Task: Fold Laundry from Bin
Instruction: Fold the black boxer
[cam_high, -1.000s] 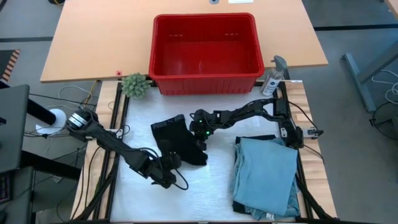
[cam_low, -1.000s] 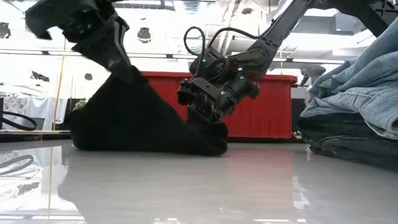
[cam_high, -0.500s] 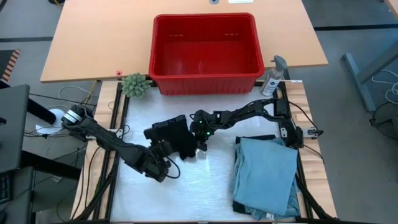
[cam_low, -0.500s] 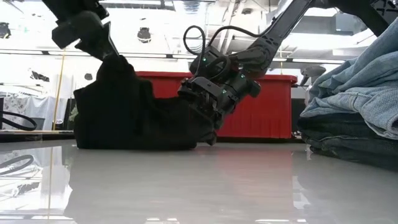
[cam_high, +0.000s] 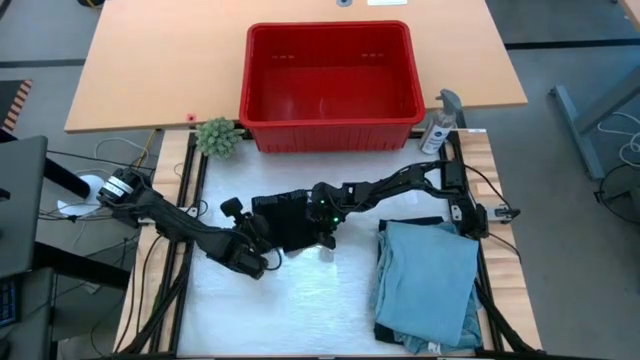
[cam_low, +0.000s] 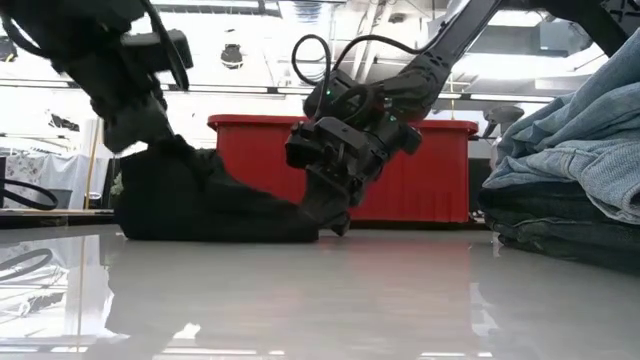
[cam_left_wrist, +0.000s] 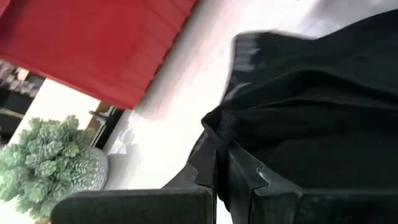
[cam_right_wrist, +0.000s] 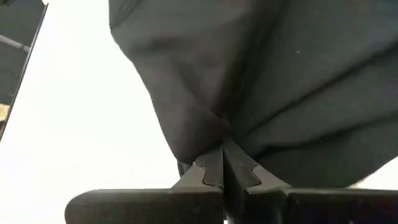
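the small black item (cam_high: 288, 221) lies bunched up on the white table (cam_high: 320, 300), near the middle and a bit to the left. both robot arms are at it.

the left gripper (cam_high: 258, 238) is at the left near edge of the black cloth. its two fingers (cam_left_wrist: 239, 177) are pressed close together with a fold of the black cloth pinched between them. in the low view this gripper (cam_low: 135, 120) sits up over the left end of the dark heap.

the right gripper (cam_high: 322, 222) is at the right edge of the same cloth. its fingers (cam_right_wrist: 217, 168) are squeezed tight too, and a bit of the black cloth is caught between them. in the low view it (cam_low: 325, 205) points down, with its tip low by the table at the right end of the heap.

the red bin (cam_high: 330, 128) stands on the far side, on the brown table behind, well apart from the cloth. i can see no clothes in it.

a stack of folded light blue pieces (cam_high: 428, 282) lies on the right side of the white table, near the front. it is apart from the black cloth.

a small green plant (cam_high: 216, 137) sits just left of the bin. a spray bottle (cam_high: 440, 124) stands just right of the bin.
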